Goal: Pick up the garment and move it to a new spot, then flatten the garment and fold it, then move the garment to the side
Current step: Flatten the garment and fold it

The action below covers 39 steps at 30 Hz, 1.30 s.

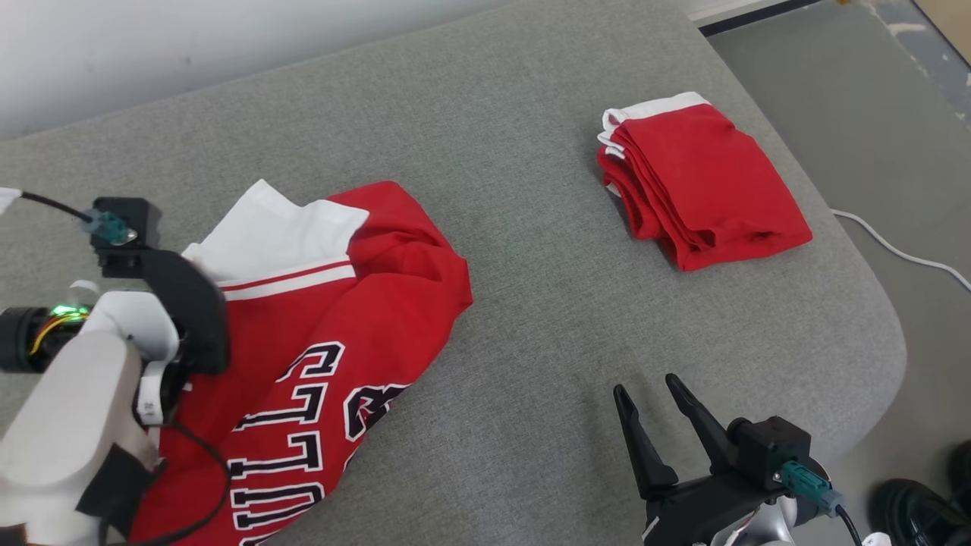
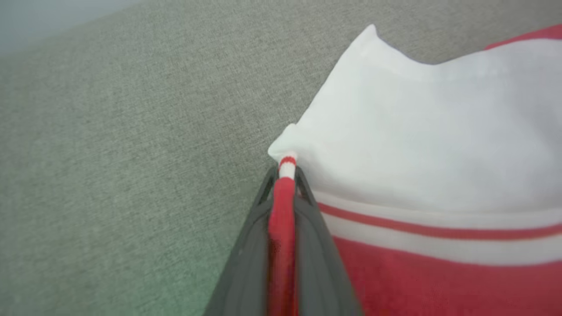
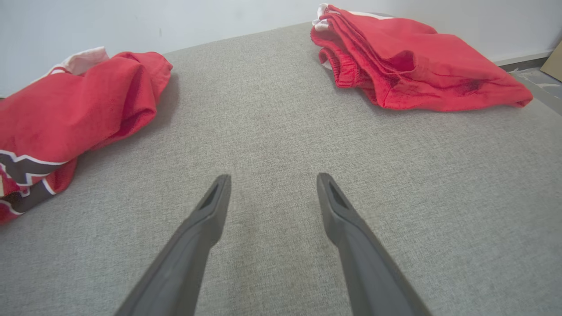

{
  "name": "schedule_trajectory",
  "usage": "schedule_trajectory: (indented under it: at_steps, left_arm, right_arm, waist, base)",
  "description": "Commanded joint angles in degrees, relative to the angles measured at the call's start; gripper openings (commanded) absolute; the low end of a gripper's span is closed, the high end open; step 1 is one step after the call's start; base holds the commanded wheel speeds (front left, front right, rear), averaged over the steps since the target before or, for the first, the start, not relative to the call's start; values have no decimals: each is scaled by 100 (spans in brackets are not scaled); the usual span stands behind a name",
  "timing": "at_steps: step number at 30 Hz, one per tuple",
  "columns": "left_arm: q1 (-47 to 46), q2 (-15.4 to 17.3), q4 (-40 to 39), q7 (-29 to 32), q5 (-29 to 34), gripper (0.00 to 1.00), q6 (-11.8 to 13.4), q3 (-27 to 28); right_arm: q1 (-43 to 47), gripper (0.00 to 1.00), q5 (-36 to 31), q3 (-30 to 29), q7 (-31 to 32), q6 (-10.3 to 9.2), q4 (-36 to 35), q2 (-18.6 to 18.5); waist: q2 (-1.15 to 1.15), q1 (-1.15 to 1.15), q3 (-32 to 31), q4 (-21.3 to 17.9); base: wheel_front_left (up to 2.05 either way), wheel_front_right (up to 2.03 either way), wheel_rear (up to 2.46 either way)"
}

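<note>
Pinching the garment (image 2: pixel 430 131) hem, left gripper (image 2: pixel 285 174) nearly closed; right gripper (image 3: pixel 272 186) wide open, empty.

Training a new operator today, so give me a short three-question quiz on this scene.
1. True or false: the left gripper is shut on the jersey at its edge.
2. The right gripper is: A) open, holding nothing; B) shut on cloth.
3. Fill in: the folded pile lies to the robot's ____ of the jersey.

Key: 1 true; 2 A; 3 right.
</note>
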Motion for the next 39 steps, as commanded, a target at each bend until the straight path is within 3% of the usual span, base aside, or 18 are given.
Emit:
schedule_trajectory:
  at_steps: [1, 12, 19, 23, 30, 31, 33, 39]
  left_arm:
    - [-36, -74, -79, -213, 72, 0, 11, -8]
    - [-1058, -1157, -1539, -1900, 247, 0, -415, -306]
    - [-1466, -1638, -2545, -2385, 189, 0, -370, -303]
    - [-1390, -1675, -3139, -2413, 149, 0, -186, -202]
    - [290, -1195, -3782, -1923, -138, 0, 275, -82]
    - [1150, -994, -3816, -1970, -340, 0, 420, 61]
    - [1985, -792, -3763, -2107, -464, 0, 492, 178]
    - [3914, -807, -3069, -3004, -1000, 0, 491, 581]
  right_arm:
    - [3, 100, -28, -5, -18, -11, 25, 34]
    - [58, 100, -79, -59, 74, -11, 35, -57]
    - [171, 100, -111, -152, 148, -11, 9, -92]
    - [303, 100, -154, -206, 231, -11, -44, -85]
    - [455, 100, -126, -193, 305, -11, -132, -76]
    - [445, 100, -113, -156, 329, -11, -151, -71]
    - [448, 100, -107, -127, 341, -11, -171, -78]
    - [503, 100, -140, -211, 425, -11, -259, -209]
  waist:
    - [-1, -1, -52, 79]
    - [-1, -1, -526, 608]
    - [-1, -1, -888, 921]
    - [-1, -1, -1104, 1167]
    - [-1, -1, -1299, 1706]
    - [-1, -1, -1296, 1814]
    - [-1, -1, -1264, 1901]
    - [-1, -1, -1203, 2209]
  base:
    - [0, 0, 0]
    - [0, 0, 0]
    - [0, 0, 0]
    - [0, 0, 0]
    - [0, 0, 0]
    - [0, 0, 0]
    - [0, 0, 0]
    - [0, 0, 0]
